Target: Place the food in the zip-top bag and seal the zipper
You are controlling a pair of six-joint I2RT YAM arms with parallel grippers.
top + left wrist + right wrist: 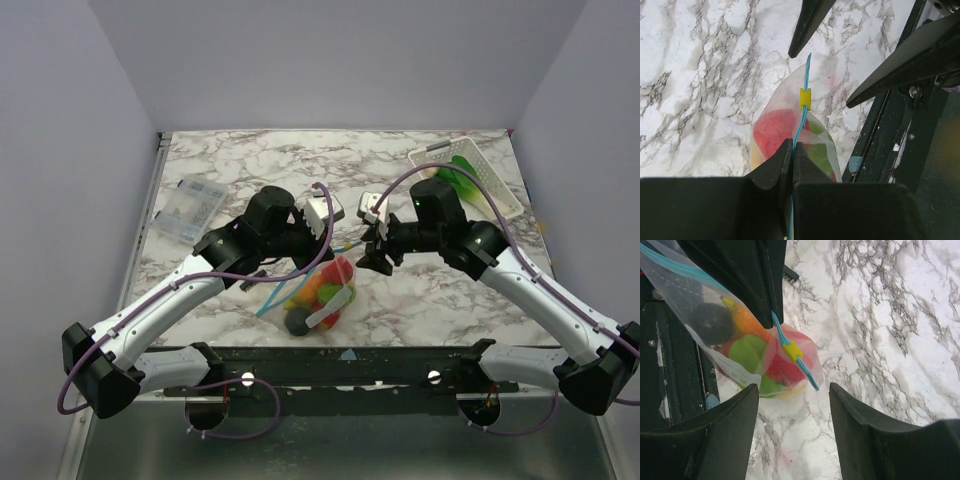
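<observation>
The zip-top bag (322,297) hangs near the table's front edge, stuffed with the food: red (782,369), green (746,352), orange (747,322) and one dark piece (712,322). My left gripper (792,150) is shut on the teal zipper (803,80) and holds the bag up by it. A yellow slider (805,98) sits on the strip just past the left fingertips, close to the zipper's free end (812,384). My right gripper (793,392) stands open a short way beyond that end, touching nothing; its fingers (810,22) show in the left wrist view.
A white basket (470,165) with a green item stands at the back right. A clear packet with a white label (190,208) lies at the left. The dark rail of the table's front edge (350,362) runs just below the bag.
</observation>
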